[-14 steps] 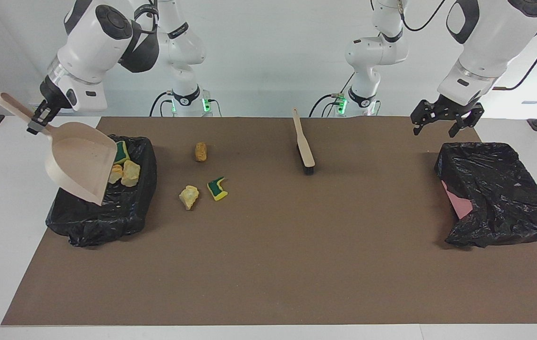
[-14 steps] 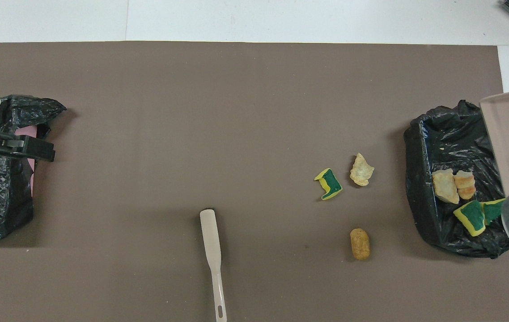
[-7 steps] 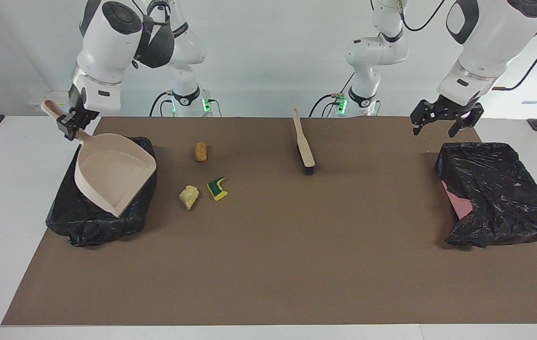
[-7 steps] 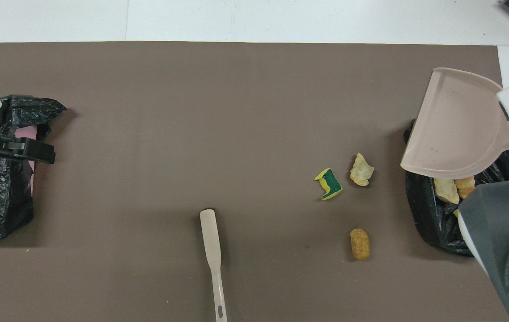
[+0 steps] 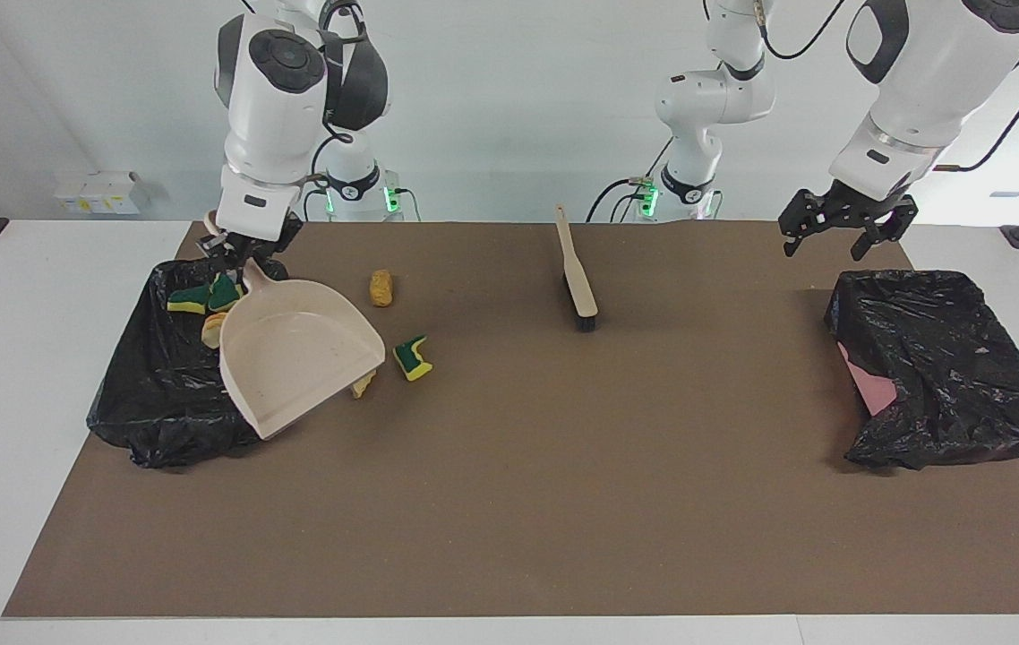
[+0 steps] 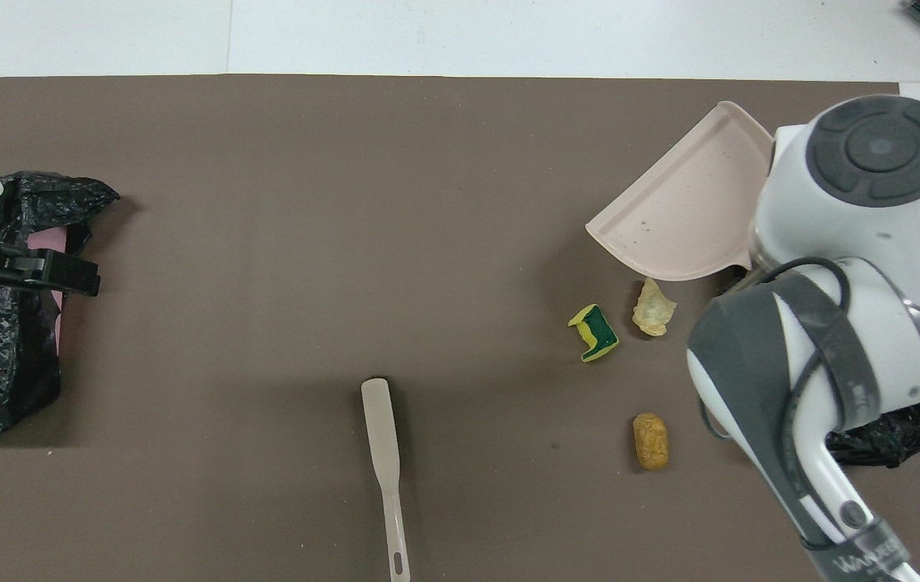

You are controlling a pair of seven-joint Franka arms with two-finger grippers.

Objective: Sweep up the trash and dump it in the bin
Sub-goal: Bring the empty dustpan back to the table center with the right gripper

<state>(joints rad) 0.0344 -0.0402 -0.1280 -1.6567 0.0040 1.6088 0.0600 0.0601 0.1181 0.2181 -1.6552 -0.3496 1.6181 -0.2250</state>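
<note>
My right gripper [image 5: 228, 256] is shut on the handle of the beige dustpan [image 5: 295, 354], held over the mat-side edge of the black-bagged bin [image 5: 160, 394]. The pan [image 6: 690, 214] is empty, and in the facing view its lip hides part of a cream scrap [image 5: 363, 383]. Several trash scraps lie in the bin [image 5: 198, 298]. On the mat lie three loose pieces: an orange-brown one [image 5: 381, 288], a green-and-yellow one [image 5: 413, 357] and the cream one [image 6: 654, 307]. My left gripper [image 5: 834, 238] hangs open over the other bin's edge and waits.
A beige brush [image 5: 577, 273] lies on the brown mat [image 5: 563, 502] near the robots, at the middle of the table. A second black-bagged bin [image 5: 939, 367] with pink showing sits at the left arm's end. In the overhead view my right arm [image 6: 848, 323] covers most of the first bin.
The right arm swung the dustpan from its tipped pose over the bin toward the loose scraps and levelled it. The left arm has not moved.
</note>
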